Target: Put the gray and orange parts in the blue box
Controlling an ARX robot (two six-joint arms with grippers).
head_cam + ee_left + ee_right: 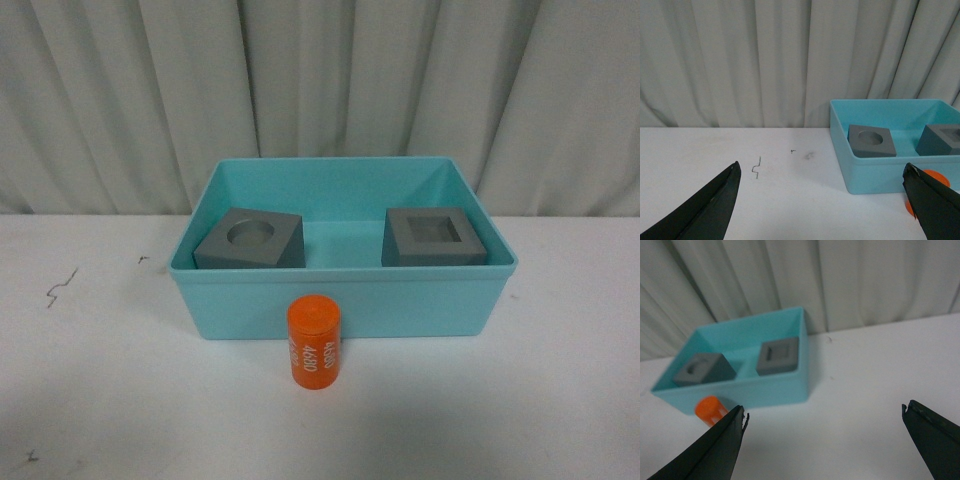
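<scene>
The orange cylinder stands upright on the desk, just outside the blue box's near wall. The round-hole cube and square-hole cube sit inside. The cylinder lies about midway between the left hand and right hand, both spread wide and empty.

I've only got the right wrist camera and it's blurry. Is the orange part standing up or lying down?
Observer: The orange cylinder stands upright on the table, outside the blue box, just in front of its near wall.
Operator: Which gray cube has the round recess?
Observer: The cube on the robot's left. The cube on the right has a square one. Both sit inside the box.
Operator: And the left claw?
Observer: The left claw is open and holds nothing.
</scene>
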